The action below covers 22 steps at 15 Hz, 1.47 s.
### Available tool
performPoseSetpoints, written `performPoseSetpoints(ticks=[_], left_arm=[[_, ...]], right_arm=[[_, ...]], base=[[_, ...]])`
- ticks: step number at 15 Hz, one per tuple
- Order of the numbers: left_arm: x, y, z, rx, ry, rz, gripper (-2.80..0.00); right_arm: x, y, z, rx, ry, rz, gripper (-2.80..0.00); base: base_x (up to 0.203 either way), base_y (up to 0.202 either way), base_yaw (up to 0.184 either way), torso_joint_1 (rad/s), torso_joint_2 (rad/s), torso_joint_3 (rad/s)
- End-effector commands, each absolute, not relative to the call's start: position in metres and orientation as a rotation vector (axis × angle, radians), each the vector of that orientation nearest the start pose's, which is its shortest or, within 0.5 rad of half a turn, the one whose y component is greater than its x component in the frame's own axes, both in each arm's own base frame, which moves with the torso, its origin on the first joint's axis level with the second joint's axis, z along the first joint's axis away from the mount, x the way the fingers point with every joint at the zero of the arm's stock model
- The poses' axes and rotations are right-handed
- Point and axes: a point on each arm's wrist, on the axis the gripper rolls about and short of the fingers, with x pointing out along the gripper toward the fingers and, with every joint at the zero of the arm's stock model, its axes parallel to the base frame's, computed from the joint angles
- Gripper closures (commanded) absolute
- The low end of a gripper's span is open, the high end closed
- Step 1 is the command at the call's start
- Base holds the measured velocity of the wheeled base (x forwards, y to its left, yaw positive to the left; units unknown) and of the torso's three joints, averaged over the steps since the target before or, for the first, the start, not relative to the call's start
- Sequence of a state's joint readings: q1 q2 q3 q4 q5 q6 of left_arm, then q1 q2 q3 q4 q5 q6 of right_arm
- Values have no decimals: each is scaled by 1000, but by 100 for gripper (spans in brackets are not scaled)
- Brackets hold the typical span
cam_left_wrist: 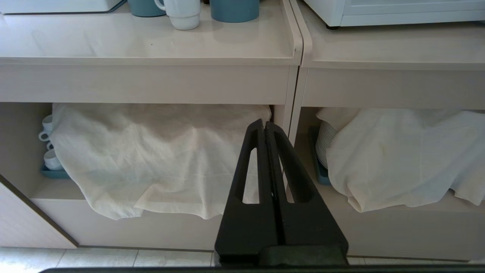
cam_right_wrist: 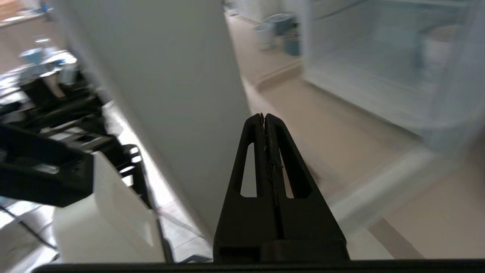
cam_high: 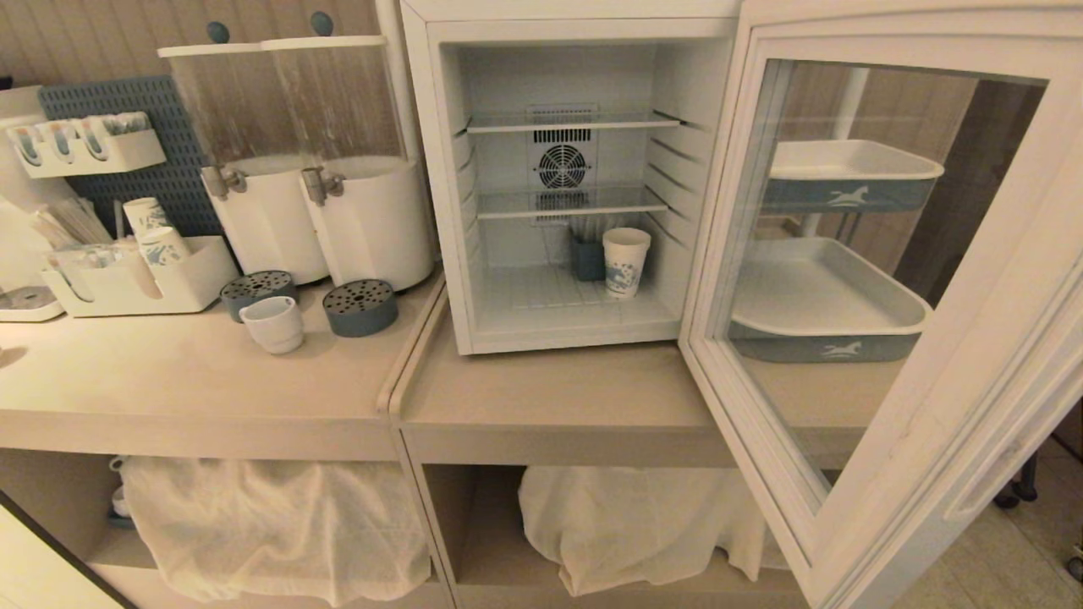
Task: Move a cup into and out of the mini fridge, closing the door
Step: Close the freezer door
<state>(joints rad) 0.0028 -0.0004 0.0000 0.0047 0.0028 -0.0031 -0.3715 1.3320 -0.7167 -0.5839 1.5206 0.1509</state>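
The white ceramic cup point(cam_high: 272, 323) stood on the left counter point(cam_high: 169, 381), near the dispensers' drip trays, well apart from the open mini fridge point(cam_high: 558, 186) and its door point(cam_high: 888, 279). Ceramic seemed rigid, smooth, breakable; the handle or rim looked the best hold. The left gripper point(cam_left_wrist: 265, 123) and right gripper point(cam_right_wrist: 263, 115) were both pinched together, empty.

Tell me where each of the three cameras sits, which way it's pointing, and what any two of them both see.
Head view: high on the robot, looking down at the open mini fridge, its door swung out at right, and the cup on the counter; no arm shows.
Left wrist view: low, facing the cloth-covered shelves below the counter; the shut left gripper shows.
Right wrist view: beside the door's edge, facing the fridge; the shut right gripper shows.
Shared: head and left wrist views both show the cup.
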Motion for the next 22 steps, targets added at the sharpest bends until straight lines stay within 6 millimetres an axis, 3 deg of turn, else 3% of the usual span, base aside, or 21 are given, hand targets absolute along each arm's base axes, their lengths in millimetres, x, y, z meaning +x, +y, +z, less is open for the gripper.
performPoseSetpoints(ticks=[1, 6, 10, 13, 17, 22], left_arm=[[-23, 0, 75, -4, 6, 5, 0], [-23, 0, 75, -5, 6, 6, 0], [-23, 0, 75, -5, 6, 6, 0], [-23, 0, 75, -6, 6, 6, 0], [-23, 0, 75, -8, 6, 6, 0], [-23, 0, 75, -8, 6, 6, 0]], right_arm=[[213, -44, 244, 187, 134, 1206, 0], [235, 19, 239, 186, 166, 1138, 0], [252, 77, 234, 168, 191, 992, 0], [276, 117, 229, 150, 206, 834, 0], [322, 150, 232, 130, 200, 610, 0], [379, 173, 220, 101, 216, 367, 0]], base=[[0, 0, 0, 0, 0, 0], [0, 0, 0, 0, 0, 0], [0, 0, 0, 0, 0, 0], [0, 0, 0, 0, 0, 0], [0, 0, 0, 0, 0, 0], [0, 0, 0, 0, 0, 0]])
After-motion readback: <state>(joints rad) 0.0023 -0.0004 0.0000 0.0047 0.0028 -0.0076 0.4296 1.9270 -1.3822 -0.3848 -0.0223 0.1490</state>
